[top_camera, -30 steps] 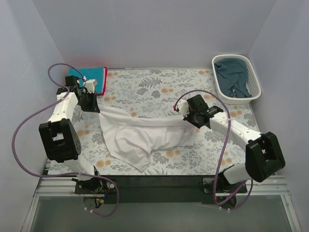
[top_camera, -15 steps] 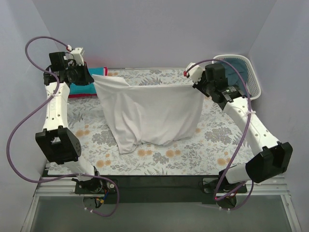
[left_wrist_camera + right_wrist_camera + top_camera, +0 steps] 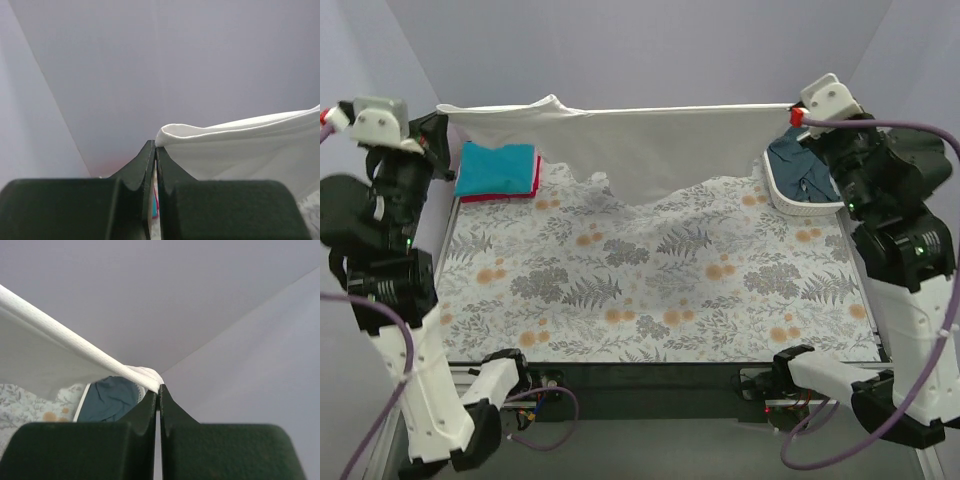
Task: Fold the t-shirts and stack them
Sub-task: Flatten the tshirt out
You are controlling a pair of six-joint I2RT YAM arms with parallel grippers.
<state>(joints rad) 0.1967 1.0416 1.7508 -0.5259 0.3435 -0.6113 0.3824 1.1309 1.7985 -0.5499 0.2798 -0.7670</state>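
The white t-shirt [image 3: 650,145] hangs stretched high in the air between both grippers, its lower edge just above the far part of the table. My left gripper [image 3: 442,108] is shut on its left corner, also seen in the left wrist view [image 3: 156,146] with the white cloth [image 3: 250,150]. My right gripper [image 3: 792,108] is shut on its right corner, which also shows in the right wrist view [image 3: 159,386]. A bright teal t-shirt [image 3: 495,168] lies folded on a red t-shirt [image 3: 536,180] at the back left. The dark blue-teal t-shirt [image 3: 802,170] lies in the basket.
The white slatted basket [image 3: 782,195] stands at the back right. The floral tablecloth [image 3: 650,290] covers the table. Grey walls close in at the back and both sides.
Both arms have risen and spread apart, lifting the white t-shirt off the table and stretching it taut at the top of the view.
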